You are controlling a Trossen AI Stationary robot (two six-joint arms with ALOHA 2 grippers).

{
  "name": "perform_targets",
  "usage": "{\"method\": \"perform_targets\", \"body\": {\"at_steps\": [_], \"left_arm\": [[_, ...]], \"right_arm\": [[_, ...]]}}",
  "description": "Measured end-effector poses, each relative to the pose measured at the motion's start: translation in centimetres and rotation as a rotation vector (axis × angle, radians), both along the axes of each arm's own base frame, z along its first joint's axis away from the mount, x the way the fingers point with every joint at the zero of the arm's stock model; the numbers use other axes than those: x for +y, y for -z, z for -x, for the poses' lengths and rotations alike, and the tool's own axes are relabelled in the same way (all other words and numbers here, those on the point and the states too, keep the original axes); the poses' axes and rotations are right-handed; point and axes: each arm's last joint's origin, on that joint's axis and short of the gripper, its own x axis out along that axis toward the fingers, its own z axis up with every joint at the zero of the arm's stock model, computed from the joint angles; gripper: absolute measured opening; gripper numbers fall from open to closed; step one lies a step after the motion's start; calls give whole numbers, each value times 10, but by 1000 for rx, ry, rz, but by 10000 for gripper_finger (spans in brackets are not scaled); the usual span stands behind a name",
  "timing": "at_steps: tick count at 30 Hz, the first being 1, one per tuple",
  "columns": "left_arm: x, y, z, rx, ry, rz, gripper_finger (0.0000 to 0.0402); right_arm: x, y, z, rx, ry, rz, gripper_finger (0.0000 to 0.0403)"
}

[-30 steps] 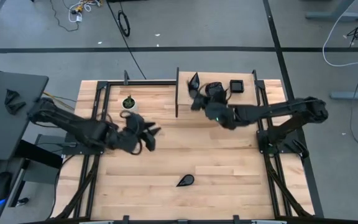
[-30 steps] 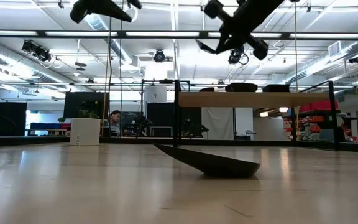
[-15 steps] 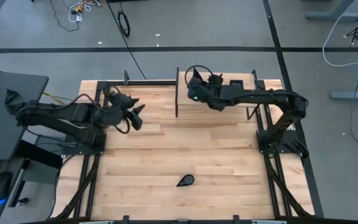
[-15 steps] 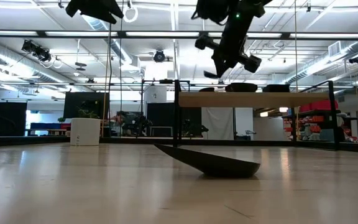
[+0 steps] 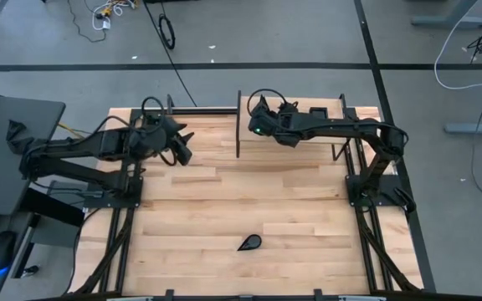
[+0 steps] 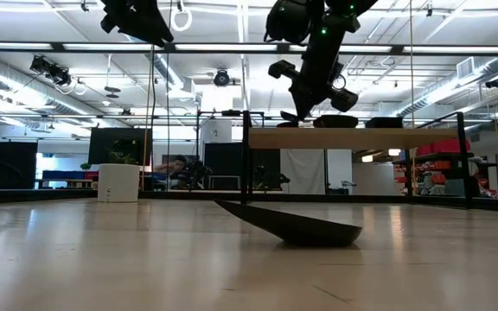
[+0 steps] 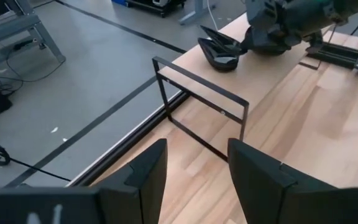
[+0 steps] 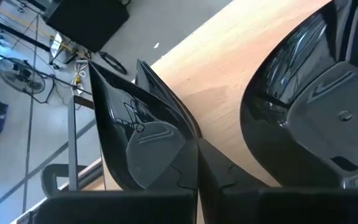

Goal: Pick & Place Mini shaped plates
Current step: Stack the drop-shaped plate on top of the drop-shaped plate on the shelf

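Nearest to the low camera, one mini teardrop plate [image 6: 296, 227] lies alone on my wooden surface [image 5: 291, 209], toward the front edge and well apart from both of my arms; from above it shows as a small black teardrop [image 5: 249, 243] on bare wood.

Farther back, my left hand [image 5: 180, 144] hangs above the rear left part of the surface, its two fingers [image 7: 145, 180] spread apart and gripping nothing. Past them I see a thin black metal frame [image 7: 201, 109] standing upright at the rear edge of the surface, with the grey floor [image 7: 73, 93] beyond it.

Across from it, my right hand [image 5: 256, 113] is at the rear middle of the surface, just beside the upright divider [image 5: 238, 125]. Its fingers are pressed together on a glossy black plate [image 8: 135, 134], whose pointed, teardrop-like rim sticks out past the fingertips. In the low view this right hand [image 6: 305, 95] reaches down to the plates on the raised wooden shelf [image 6: 353, 138] at the back.

Right by that hand sits a stack of more black plates [image 7: 219, 50], seen from my left wrist at the far corner of the surface; a large curved black dish [image 8: 303, 93] fills the space next to the one I am pinching. One square plate [image 5: 319, 115] rests at the rear right, near my right arm.
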Motion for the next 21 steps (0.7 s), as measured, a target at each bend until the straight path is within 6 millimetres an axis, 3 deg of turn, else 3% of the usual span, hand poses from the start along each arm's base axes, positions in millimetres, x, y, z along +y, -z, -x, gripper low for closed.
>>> {"method": "perform_targets", "body": {"at_steps": [7,15,21], "left_arm": [[11,0,1,12,-11,-2,174],[19,-1,1,6,-7,22,174],[21,0,1,4,15,42,174]], "right_arm": [[-4,0,0,-23,-3,-18,18],[-5,-3,-4,-54,-8,5,77],[-6,-19,-7,24,-200,97,115]]}}
